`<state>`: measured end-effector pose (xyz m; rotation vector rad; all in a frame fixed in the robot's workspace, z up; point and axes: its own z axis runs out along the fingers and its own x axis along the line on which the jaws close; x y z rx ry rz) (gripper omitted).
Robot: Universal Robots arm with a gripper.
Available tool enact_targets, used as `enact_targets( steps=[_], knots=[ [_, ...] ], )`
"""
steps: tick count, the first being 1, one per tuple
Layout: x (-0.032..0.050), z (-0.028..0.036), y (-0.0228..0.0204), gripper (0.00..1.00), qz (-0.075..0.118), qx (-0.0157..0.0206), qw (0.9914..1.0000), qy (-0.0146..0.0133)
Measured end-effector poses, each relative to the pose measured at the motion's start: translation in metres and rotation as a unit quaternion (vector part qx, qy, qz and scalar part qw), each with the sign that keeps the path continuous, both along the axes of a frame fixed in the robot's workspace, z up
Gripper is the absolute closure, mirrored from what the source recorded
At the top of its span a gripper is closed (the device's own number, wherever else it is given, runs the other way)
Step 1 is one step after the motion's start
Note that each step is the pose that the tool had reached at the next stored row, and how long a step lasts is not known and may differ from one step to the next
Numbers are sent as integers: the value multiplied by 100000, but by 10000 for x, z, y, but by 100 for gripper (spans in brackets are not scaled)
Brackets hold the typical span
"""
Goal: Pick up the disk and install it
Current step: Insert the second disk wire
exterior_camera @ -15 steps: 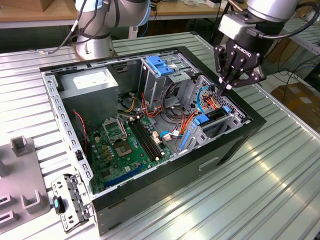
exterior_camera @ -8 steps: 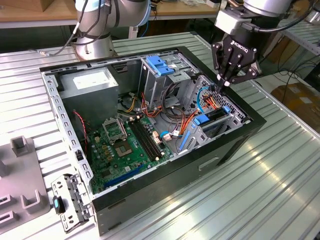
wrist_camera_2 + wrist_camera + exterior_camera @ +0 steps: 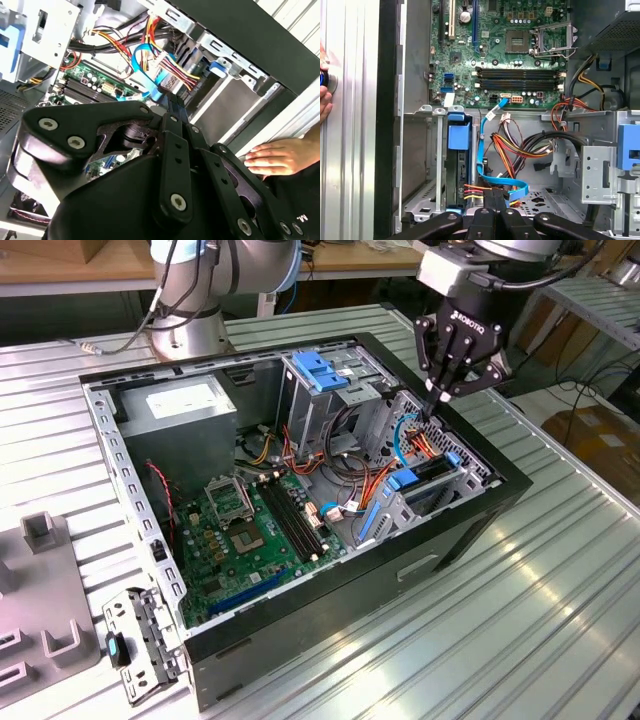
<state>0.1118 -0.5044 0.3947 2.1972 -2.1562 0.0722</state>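
In the exterior view the gripper (image 3: 441, 395) hangs over the open computer case (image 3: 480, 515), at the corner toward the exterior view's right, its black fingers (image 3: 436, 368) drawn together to a narrow point with nothing between them, the tips just above a bundle of cables (image 3: 418, 440). The disk (image 3: 432, 472) sits already inside the drive cage (image 3: 400, 515) of the case, a dark slab on edge with its blue rails showing; in the first wrist view it (image 3: 458, 165) stands in the slot beside the case wall, a blue tab at its far end and red and yellow wires at its near end (the exact plug contact is hidden by the fingers). A flat blue cable (image 3: 487, 150) loops past it toward the green board (image 3: 505, 55). The grey power supply (image 3: 180, 415) sits in the far corner of the case. A person's hand (image 3: 277, 156) rests flat on the table (image 3: 560, 600) beside the case.
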Motion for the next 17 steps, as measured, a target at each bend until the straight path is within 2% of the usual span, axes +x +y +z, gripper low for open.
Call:
enact_targets(
  steps=[1, 3, 11, 12, 17],
  knots=[
    [0, 2, 54, 89, 32, -319, 99999, 0],
    [0, 3, 76, 89, 37, -516, 99999, 0],
    [0, 3, 79, 89, 37, -663, 99998, 0],
    [0, 2, 79, 83, 36, -704, 99998, -1],
    [0, 2, 79, 81, 37, -879, 99996, -1]
  ],
)
